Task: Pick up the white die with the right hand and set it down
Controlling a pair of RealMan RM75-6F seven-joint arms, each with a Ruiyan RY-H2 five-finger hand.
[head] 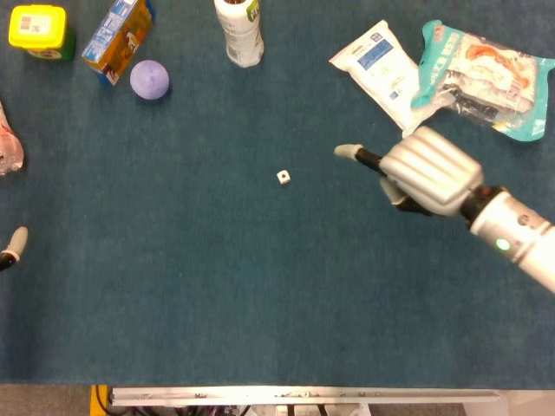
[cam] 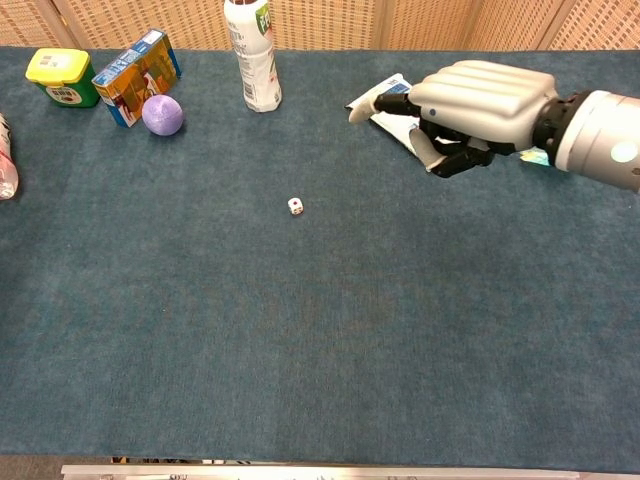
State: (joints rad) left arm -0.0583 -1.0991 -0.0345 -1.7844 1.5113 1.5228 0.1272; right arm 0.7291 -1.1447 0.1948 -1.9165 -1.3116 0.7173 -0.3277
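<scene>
I'm looking at the wide blue surface (head: 260, 286), most of it bare around where I'm working, which gives me room to come in low. My right robot hand (head: 425, 171) hangs above it with the back of the hand facing up, one finger reaching out ahead toward the left and the rest curled underneath; it holds nothing, and I can't tell how wide the gap under the palm is. I'd say I carry it that way so thumb and finger can drop on something tiny. Behind the right robot hand, toward the far edge, lie the teal snack bag (head: 486, 78) and the white pouch (head: 379, 74), parked out of my path. Far off on the other side stand the white bottle (cam: 252, 55), the blue carton (cam: 137, 76), the yellow-lidded tub (cam: 63, 77) and the purple ball (cam: 162, 114). Of my left robot hand (head: 10, 244) I see just a fingertip at the edge, so its pose I can't tell. The white die (head: 284, 177) sits alone, ahead of my pointing fingertip and apart from it, nothing crowding it.
</scene>
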